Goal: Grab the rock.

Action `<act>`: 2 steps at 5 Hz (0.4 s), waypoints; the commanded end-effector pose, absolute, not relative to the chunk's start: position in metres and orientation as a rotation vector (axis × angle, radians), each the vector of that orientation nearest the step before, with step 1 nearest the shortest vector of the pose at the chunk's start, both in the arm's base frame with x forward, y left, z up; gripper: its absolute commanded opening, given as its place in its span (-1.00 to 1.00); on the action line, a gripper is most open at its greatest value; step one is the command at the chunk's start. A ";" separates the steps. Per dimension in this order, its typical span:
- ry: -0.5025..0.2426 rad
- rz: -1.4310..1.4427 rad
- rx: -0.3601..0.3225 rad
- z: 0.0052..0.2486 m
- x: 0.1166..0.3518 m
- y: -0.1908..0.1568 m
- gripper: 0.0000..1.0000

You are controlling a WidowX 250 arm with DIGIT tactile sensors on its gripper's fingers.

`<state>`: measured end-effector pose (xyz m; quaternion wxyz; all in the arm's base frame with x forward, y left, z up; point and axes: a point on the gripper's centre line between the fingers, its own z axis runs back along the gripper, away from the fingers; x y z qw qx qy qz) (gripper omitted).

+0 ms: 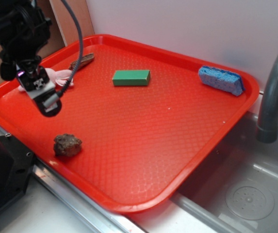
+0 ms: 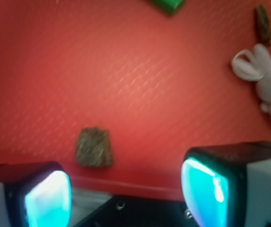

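The black end effector (image 2: 126,191), fingers spread wide and holding nothing, hovers above the red plastic tray (image 1: 177,136); the lumpy brown-grey rock (image 1: 67,145) lies apart, nearer the tray's front rim.

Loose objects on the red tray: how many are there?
5: rock near front-left edge, green block centre-back, blue sponge back-right, pink bunny and bark piece back-left.

rock (image 1: 67,145): near tray (image 1: 129,145) front edge | pincer (image 1: 48,103): above, apart

Rough pitted rock (image 1: 67,145), glossy textured plastic tray (image 1: 143,131)
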<state>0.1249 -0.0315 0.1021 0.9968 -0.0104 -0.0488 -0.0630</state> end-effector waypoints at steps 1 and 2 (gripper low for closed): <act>0.021 -0.132 0.021 0.052 0.120 -0.051 1.00; 0.054 -0.135 0.018 0.031 0.128 -0.050 1.00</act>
